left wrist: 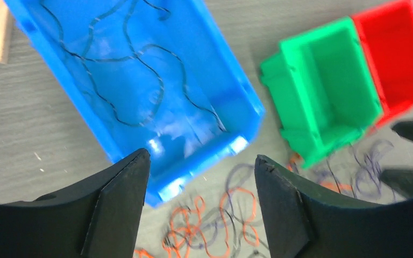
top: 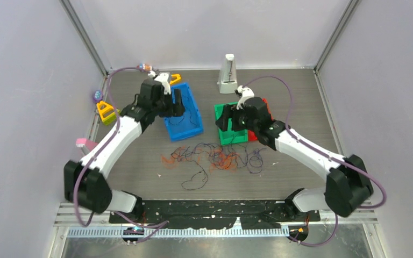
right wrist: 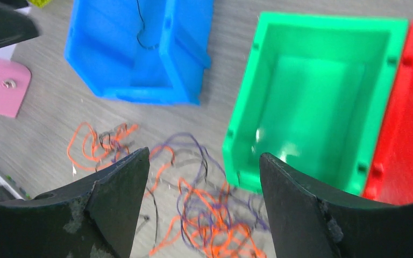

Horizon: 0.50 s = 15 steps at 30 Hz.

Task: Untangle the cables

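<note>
Your light is bright and even, with soft shadows. Just beyond your left fingers (left wrist: 119, 210), white glare streaks the blue bin (left wrist: 207, 67), and the cables (left wrist: 211, 226) between them smear with blur. Beyond your right fingers (right wrist: 119, 210) the green bin (right wrist: 247, 107) glints, and the cables between them are equally soft.

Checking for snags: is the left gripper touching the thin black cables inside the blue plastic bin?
Apart. Left wrist view: black cables lie in the blue bin, clear of the open left gripper.

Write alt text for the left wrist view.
Open left claw hangs over a blue bin holding loose black cables. Nearby stand an empty green bin and a red bin; a tangle of orange, purple and black cables lies on the table beside them.
</note>
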Each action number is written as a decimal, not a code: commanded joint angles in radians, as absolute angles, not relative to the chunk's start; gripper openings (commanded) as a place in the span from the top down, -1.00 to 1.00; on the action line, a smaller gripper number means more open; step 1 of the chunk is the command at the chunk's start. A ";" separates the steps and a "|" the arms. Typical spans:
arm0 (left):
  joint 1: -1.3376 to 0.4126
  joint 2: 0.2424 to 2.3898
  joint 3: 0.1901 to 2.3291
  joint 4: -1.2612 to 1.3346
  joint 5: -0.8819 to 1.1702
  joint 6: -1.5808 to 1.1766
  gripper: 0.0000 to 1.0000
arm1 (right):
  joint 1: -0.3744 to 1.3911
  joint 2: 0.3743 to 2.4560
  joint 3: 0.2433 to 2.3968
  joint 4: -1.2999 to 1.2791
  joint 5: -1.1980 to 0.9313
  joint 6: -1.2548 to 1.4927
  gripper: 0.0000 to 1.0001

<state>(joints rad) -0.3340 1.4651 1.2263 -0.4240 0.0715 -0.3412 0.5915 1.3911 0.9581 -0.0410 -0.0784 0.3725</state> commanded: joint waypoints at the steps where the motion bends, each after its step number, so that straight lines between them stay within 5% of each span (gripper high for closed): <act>1: -0.462 1.242 1.040 -0.356 0.010 -0.283 -0.49 | 0.588 1.210 0.845 -0.163 -0.027 0.362 -0.60; 7: -0.578 1.065 0.825 -0.345 -0.006 -0.309 -0.54 | 0.590 1.007 0.740 -0.377 0.129 0.338 -0.52; 15: -0.595 1.033 0.708 -0.312 0.045 -0.358 -0.53 | 0.590 1.065 0.667 -0.417 0.217 0.352 -0.36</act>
<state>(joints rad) -0.5903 1.0355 0.7055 -0.3771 0.0265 -0.3367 0.5915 1.0191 0.6914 -0.3878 0.1436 0.3500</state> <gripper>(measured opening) 0.767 0.695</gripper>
